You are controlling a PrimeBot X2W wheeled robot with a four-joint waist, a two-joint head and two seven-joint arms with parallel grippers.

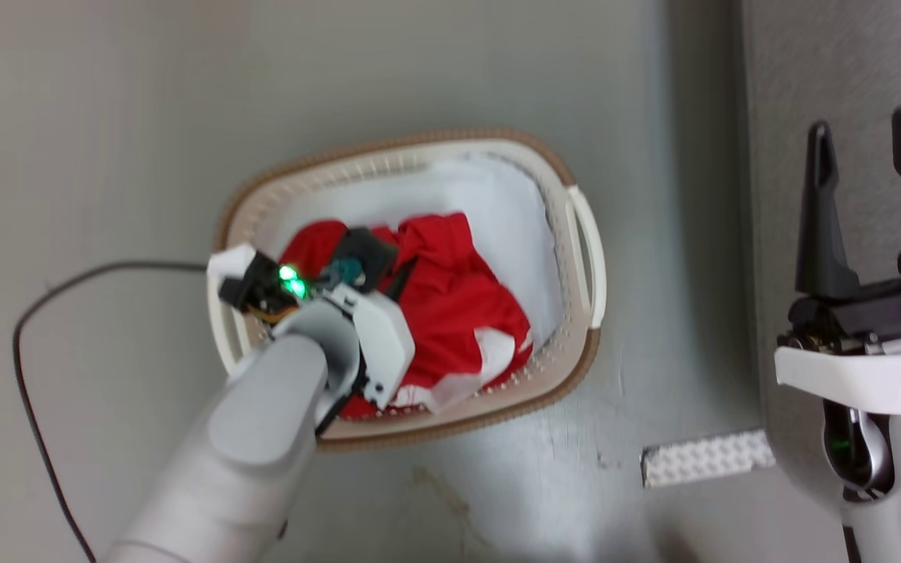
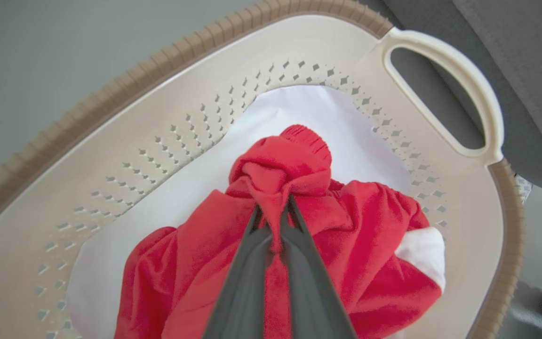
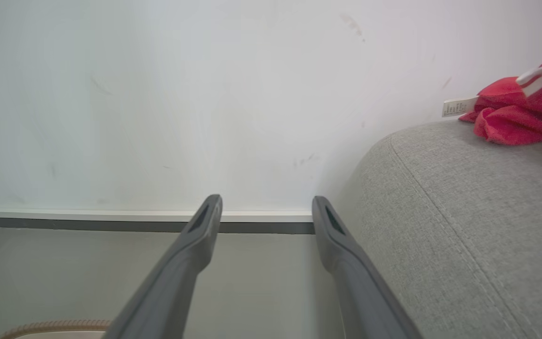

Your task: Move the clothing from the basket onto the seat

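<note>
Grip: left gripper (image 2: 274,207) pinches fuzzy red clothing (image 2: 370,235) | perforated oval basket (image 2: 158,122)

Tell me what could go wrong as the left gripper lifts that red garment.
The left gripper pinches only a thin fold of the red garment, so it may slip free on lifting. The trailing fabric may catch the basket rim and tip it, or drag the white liner out.

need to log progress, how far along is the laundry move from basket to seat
Done: one red garment lies on the grey seat. In hand: the left gripper has its fingers shut on a fold of the red clothing in the basket. Left: lifting that pile out and across; the right gripper is open, empty.
</note>
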